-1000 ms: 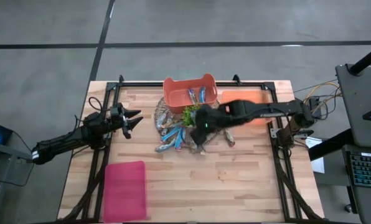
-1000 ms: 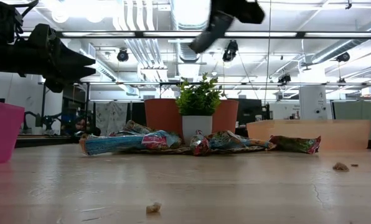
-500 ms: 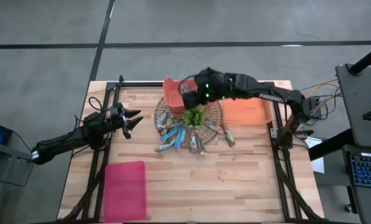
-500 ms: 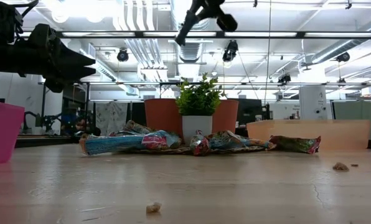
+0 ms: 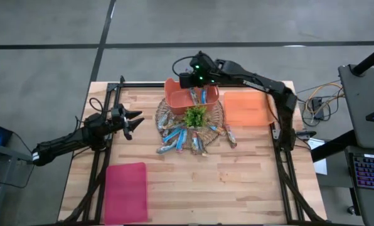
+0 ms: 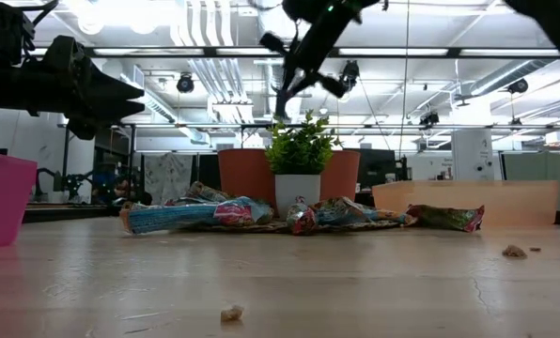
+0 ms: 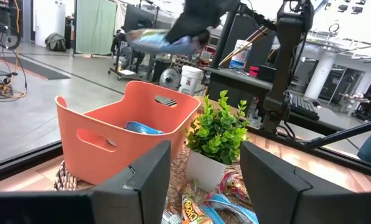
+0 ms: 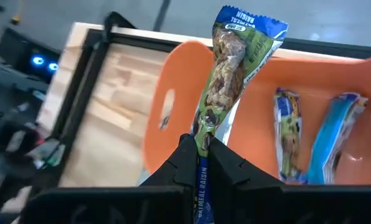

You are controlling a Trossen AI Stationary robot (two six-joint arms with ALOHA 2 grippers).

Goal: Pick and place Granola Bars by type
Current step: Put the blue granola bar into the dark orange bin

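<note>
Right end effector [image 8: 201,144] clamped on a blue-wrapped granola bar [image 8: 232,59], pinched near one end, wrapper sticking out beyond the fingertips. Raised above the far part of the orange bin [image 5: 177,94] at the far side of the worktop [image 5: 237,179]; seen in the high view at [image 5: 188,80] and, well above the plant, in the low view at [image 6: 285,89]. Two more blue bars [image 8: 322,140] lying already inside that bin, side by side.

Left end effector [image 5: 135,120] hanging over the left part of the worktop, fingers parted, nothing between them, pointed toward the middle; well apart from the pile.

Remaining granola bars [image 5: 182,138] heaped on a round woven mat [image 5: 164,113] around a small green potted plant [image 5: 196,116], blue ones and brownish ones mixed, a few spilling off the mat toward the near side. One brownish bar [image 5: 229,136] lying at the right edge of the heap.

Flat orange lid or tray [image 5: 246,108] beside the bin on the right. Pink bin [image 5: 126,191] near the front-left corner. Crumbs [image 6: 231,314] scattered on the wood in the low view.
</note>
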